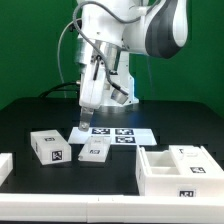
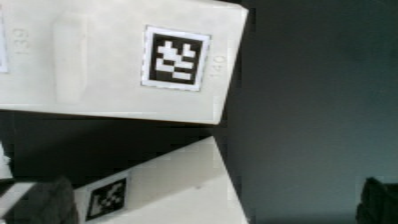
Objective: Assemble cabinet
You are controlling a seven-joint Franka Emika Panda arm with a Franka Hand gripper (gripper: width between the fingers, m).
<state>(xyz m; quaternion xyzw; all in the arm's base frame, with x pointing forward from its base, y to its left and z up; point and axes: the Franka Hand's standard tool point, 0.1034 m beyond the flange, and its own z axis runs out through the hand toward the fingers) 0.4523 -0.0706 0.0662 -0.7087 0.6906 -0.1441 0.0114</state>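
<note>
The cabinet [image 1: 180, 170], a large white box with inner dividers and a tag on its front, stands at the front on the exterior view's right. Two small white tagged blocks lie to its left, one [image 1: 50, 147] further left and one [image 1: 95, 150] nearer the middle. My gripper [image 1: 87, 118] hangs above the table between these blocks, in front of the marker board [image 1: 112, 133]. In the wrist view the gripper [image 2: 206, 205] is open, with its dark fingertips [image 2: 36, 205] far apart. A white tagged block [image 2: 169, 185] lies below them and another [image 2: 116, 60] lies beyond. The cabinet is out of the wrist view.
A further white piece [image 1: 5, 165] lies at the exterior view's left edge. The table top [image 1: 110, 190] is black. The arm's base stands behind the marker board.
</note>
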